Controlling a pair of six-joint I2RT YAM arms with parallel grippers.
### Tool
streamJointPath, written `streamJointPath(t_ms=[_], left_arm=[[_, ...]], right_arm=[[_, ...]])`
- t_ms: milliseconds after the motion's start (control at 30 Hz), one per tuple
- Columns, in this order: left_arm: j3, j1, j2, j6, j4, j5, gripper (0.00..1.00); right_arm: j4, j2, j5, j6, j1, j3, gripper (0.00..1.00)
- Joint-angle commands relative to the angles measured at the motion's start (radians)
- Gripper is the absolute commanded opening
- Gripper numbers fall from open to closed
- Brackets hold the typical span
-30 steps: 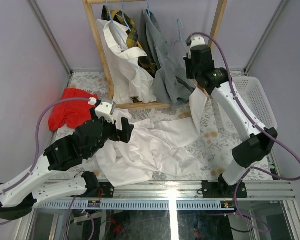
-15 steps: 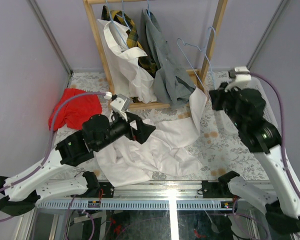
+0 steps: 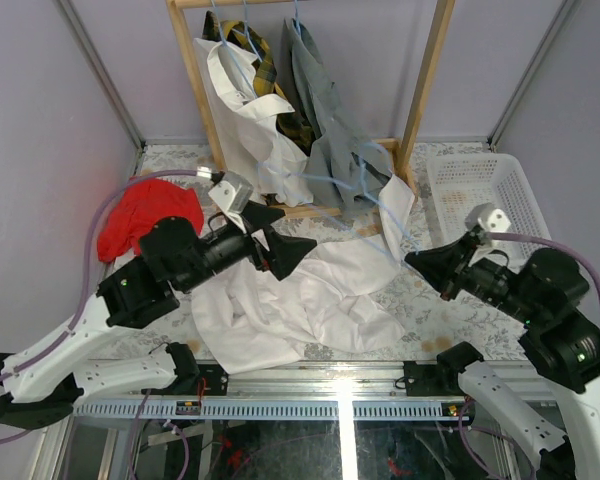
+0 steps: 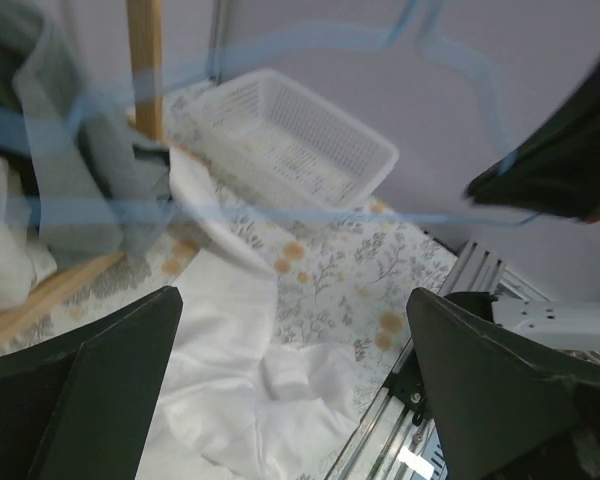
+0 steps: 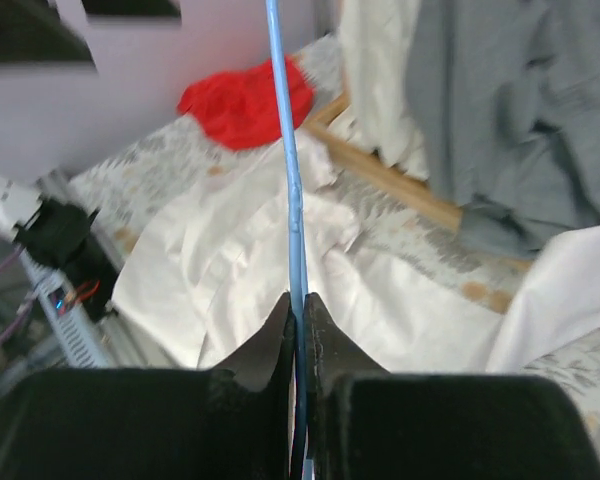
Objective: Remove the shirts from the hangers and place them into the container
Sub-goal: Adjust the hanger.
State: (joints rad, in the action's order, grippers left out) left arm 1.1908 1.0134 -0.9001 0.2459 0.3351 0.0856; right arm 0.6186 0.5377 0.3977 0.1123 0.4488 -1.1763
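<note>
The left arm reaches high over the table's middle, its left gripper [image 3: 296, 231] spread wide above a white shirt [image 3: 300, 300] crumpled on the floral table [image 3: 430, 295]. The right arm stretches leftward from the right side, its right gripper [image 5: 299, 312] pressed together, pinching a light-blue hanger [image 5: 288, 150] by its wire. 3 garments hang on the wooden rack [image 3: 427, 70] at the back: a hanging white shirt [image 3: 245, 130], a plaid shirt [image 3: 266, 68] and a grey shirt [image 3: 330, 135]. The white basket [image 3: 526, 200] sits at the right rear, beside the rack. A red cloth [image 3: 145, 215] lies at the left. Lavender walls [image 3: 40, 120] enclose the table.

Robot lab cell: aluminium rail [image 3: 330, 378], plain panel walls [image 3: 40, 120].
</note>
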Motion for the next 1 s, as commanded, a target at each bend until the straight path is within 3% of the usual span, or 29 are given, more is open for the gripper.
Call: streamJointPath(t_ms=[0,100,200,267,400,633,767,867,967], left_arm=[[0.109,-0.007,0.023,-0.098,-0.063,-0.118,0.93],[0.116,-0.006,0.034,-0.110,-0.050,-0.133,0.95],[0.147,-0.006,-0.002,-0.081,0.021,-0.082,1.00],[0.228,-0.006,-0.067,-0.024,0.135,-0.049,1.00],[0.297,-0.006,-0.134,-0.023,0.240,-0.178,1.00],[0.214,-0.053,-0.018,-0.011,0.231,-0.131,1.00],[0.207,-0.104,-0.045,-0.037,0.269,-0.291,0.99],[0.181,-0.155,-0.058,-0.032,0.227,-0.477,0.93],[0.166,-0.227,-0.084,-0.011,0.191,-0.636,0.76]], right_arm=[[0.055,0.078,0.209,-0.080,-0.002,0.054,0.00],[0.031,0.118,0.314,-0.120,-0.002,0.101,0.00],[-0.006,0.151,0.512,-0.183,-0.002,0.143,0.00],[-0.011,0.172,0.533,-0.212,-0.001,0.140,0.00],[-0.024,0.209,0.580,-0.241,-0.003,0.145,0.00],[-0.100,0.222,0.604,-0.200,-0.002,0.193,0.00],[-0.158,0.209,0.640,-0.165,-0.002,0.223,0.00],[-0.156,0.202,0.656,-0.165,-0.002,0.227,0.00],[-0.152,0.194,0.677,-0.177,-0.002,0.225,0.00]])
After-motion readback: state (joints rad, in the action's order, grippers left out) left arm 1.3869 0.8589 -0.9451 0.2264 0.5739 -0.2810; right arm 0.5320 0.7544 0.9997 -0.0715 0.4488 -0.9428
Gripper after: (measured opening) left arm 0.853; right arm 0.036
